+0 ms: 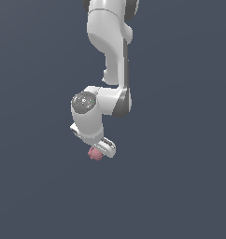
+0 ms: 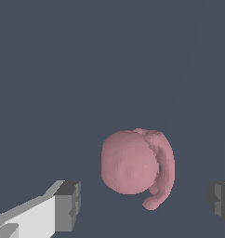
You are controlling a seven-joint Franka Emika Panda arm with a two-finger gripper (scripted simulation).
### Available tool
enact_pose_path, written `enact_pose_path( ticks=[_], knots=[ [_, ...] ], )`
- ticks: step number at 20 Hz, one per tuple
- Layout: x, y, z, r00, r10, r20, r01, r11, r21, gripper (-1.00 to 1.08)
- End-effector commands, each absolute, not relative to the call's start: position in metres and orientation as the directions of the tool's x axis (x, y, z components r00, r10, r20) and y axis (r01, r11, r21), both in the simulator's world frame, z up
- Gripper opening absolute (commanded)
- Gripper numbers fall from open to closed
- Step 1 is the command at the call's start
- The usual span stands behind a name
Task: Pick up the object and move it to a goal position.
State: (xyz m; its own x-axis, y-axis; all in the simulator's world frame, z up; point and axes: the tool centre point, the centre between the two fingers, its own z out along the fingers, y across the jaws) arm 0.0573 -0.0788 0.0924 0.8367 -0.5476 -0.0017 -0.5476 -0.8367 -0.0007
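- In the wrist view, my gripper [image 2: 142,201] has its two fingers spread wide apart. The one finger [image 2: 65,204] is a grey pad on a white arm piece, and its lower part is cut off by the picture edge.
- The pink object [image 2: 130,161] sits between the two fingers, against the dark grey background [image 2: 63,69]. It touches neither finger.
- It is a round, lumpy, dusty-pink blob. A curved strip runs down one side like a little handle and ends in a small hook.
- The other finger [image 2: 220,203] is mostly cut off by the picture edge.
- In the exterior view, my white arm [image 1: 108,51] hangs down and its top is cut off. The object [image 1: 95,154] peeks out just under my gripper [image 1: 104,148], partly hidden by it. My fingers are too small to make out there.
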Motion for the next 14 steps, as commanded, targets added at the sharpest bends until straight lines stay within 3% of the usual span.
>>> enact_pose_path(
  ticks=[1,14],
  knots=[
    [0.059,-0.081,0.091,0.829,-0.56,0.0,-0.56,-0.829,0.0,1.0],
    [0.057,-0.081,0.051,0.828,-0.56,0.0,-0.56,-0.828,0.0,1.0]
  ],
)
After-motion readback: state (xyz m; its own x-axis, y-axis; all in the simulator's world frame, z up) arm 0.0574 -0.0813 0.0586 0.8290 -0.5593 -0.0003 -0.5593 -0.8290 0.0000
